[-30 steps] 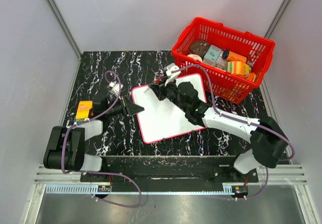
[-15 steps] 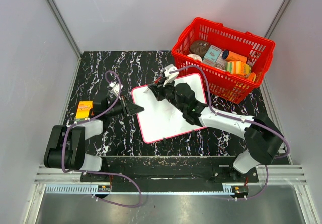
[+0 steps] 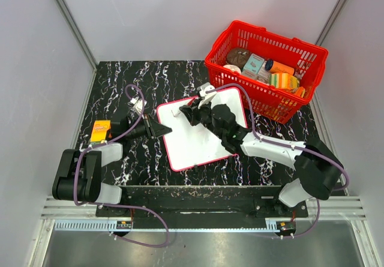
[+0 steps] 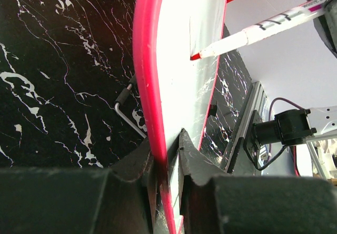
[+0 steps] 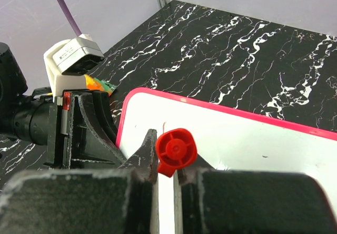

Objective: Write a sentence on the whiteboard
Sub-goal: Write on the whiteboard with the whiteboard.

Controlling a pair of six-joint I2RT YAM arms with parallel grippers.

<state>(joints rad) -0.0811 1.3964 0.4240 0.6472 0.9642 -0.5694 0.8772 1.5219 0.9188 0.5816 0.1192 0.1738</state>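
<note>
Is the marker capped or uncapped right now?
Uncapped: the marker shows a bare red tip at the whiteboard in the left wrist view.

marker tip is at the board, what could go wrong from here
1. The left gripper clamps only the whiteboard's thin frame edge, so the marker's push could make it slip or pivot.
2. The right gripper holds the marker near its red back end, far from the tip; it might tilt and smear strokes.
3. Writing rightwards brings that arm toward the basket beside the board's far corner; a bump is possible.
</note>
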